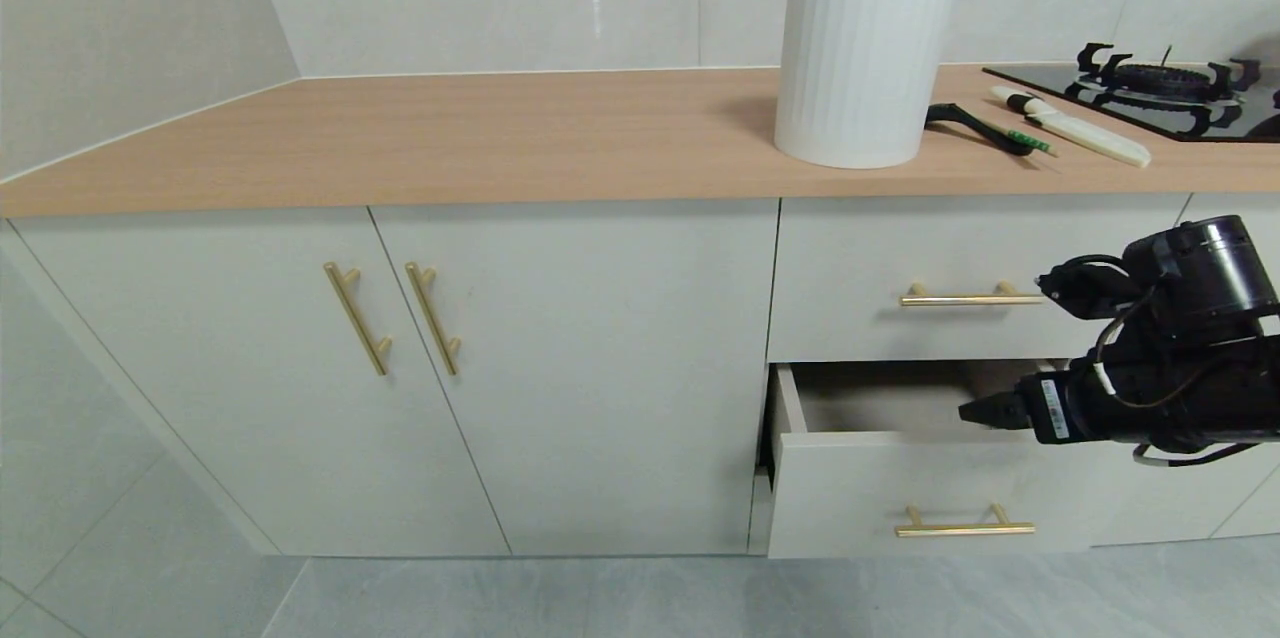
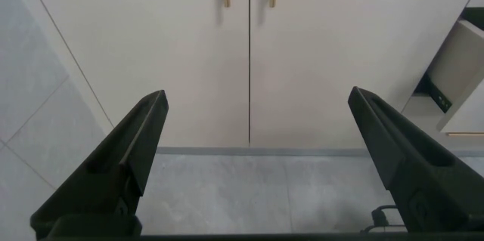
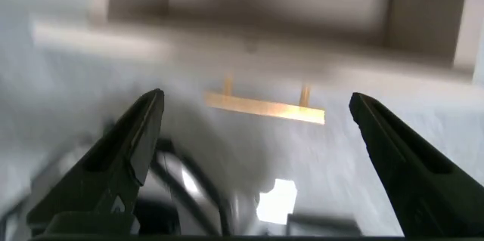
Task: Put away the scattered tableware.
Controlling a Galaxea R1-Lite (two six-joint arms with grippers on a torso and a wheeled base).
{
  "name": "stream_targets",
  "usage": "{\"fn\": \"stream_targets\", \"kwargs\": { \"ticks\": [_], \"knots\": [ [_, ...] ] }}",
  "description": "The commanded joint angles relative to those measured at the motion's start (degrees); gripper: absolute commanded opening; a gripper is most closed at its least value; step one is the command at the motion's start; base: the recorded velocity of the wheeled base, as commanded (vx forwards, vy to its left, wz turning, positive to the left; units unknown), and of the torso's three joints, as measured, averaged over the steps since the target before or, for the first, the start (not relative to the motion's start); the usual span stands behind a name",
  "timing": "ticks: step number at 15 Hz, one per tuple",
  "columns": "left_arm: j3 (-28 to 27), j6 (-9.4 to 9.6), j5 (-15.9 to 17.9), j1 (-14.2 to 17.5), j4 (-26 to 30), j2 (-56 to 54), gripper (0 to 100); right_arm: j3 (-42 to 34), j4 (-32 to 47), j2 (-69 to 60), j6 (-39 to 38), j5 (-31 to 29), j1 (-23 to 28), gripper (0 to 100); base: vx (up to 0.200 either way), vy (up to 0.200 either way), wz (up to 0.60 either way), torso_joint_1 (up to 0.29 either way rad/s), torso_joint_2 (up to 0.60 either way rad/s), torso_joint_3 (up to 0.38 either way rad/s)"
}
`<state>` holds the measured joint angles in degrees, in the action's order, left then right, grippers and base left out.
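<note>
Between the jaws of the right gripper (image 3: 255, 99), which stand spread wide with nothing held, lies the brass handle (image 3: 265, 108) of the lower drawer (image 3: 333, 165); the wrist picture is blurred, and the drawer's open cavity shows just past the handle. Seen from the head, the right gripper (image 1: 985, 410) hangs at the open top of the lower drawer (image 1: 880, 493), its tip just over the front panel's rim. That drawer is pulled partway out beneath the closed upper drawer (image 1: 900, 258).

Well above and beyond those jaws, on the countertop (image 1: 450, 138), the tableware lies loose. A black-handled utensil (image 1: 975, 126) rests just beside a white ribbed container (image 1: 860, 38), perhaps touching its base, and a knife (image 1: 1075, 130) with a pale blade lies near it on the side toward the hob (image 1: 1160, 88). A small green piece shows between the two, too small to identify.

Ahead of the left gripper (image 2: 257, 94), whose jaws also gape wide and hold nothing, stand two closed cabinet doors (image 2: 189, 60), their seam centred between the fingers. Grey floor (image 2: 249, 196) lies under the jaws, and the open drawer's side shows just outside one finger.
</note>
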<state>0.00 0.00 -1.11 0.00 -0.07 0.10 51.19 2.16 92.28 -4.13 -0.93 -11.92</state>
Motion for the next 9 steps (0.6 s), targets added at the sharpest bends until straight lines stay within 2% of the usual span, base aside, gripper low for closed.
{"fn": "stream_targets", "kwargs": {
  "ticks": [1, 6, 9],
  "knots": [
    [0.00, 0.00, -0.03, 0.00, -0.01, 0.08, 100, -1.18, -4.35, 5.45, -0.44, -0.66, -0.03, 100, 0.000, 0.000, 0.00, 0.000, 0.00, 0.000],
    [0.00, 0.00, -0.03, 0.00, -0.01, 0.08, 100, -2.67, -14.99, 13.10, -0.70, -3.20, -0.12, 100, 0.000, 0.000, 0.00, 0.000, 0.00, 0.000],
    [0.00, 0.00, -0.03, 0.00, -0.01, 0.08, 100, -3.73, -20.53, 16.61, -3.07, -5.49, -2.32, 100, 0.000, 0.000, 0.00, 0.000, 0.00, 0.000]
  ]
}}
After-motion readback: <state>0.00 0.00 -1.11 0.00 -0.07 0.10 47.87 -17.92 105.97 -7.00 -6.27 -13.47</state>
